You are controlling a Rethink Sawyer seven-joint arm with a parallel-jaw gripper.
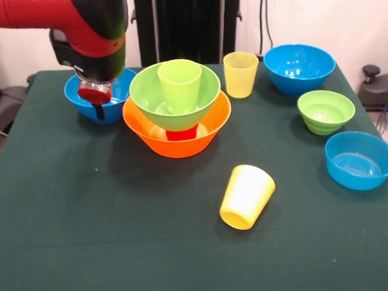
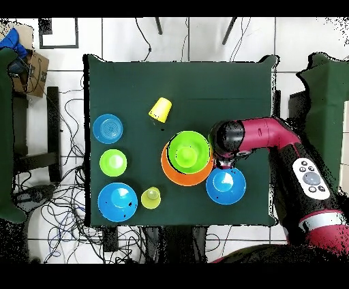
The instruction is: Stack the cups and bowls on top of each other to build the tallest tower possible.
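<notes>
Tower [image 1: 177, 111] stood four pieces high, mid-frame. Hand [image 1: 98, 106] hung over blue bowl [image 1: 84, 99], upper left; finger state unclear. Next likely: grasp its rim.

Desk [image 1: 89, 253]: square top under dark green cloth, smooth and evenly lit.
Wall [image 1: 343, 16]: plain white, behind the desk in the front view; black cables [image 1: 264, 20] hang down it.
Floor [image 2: 204, 41]: pale large tiles with dark joints, seen from overhead.
Loose cables [image 2: 65, 204]: black tangle spread over the floor beside one desk edge.
Cardboard box [image 2: 34, 71]: brown, open, near a corner of the overhead view.
Frame [image 2: 53, 33]: black square outline on the floor near the box.
</notes>
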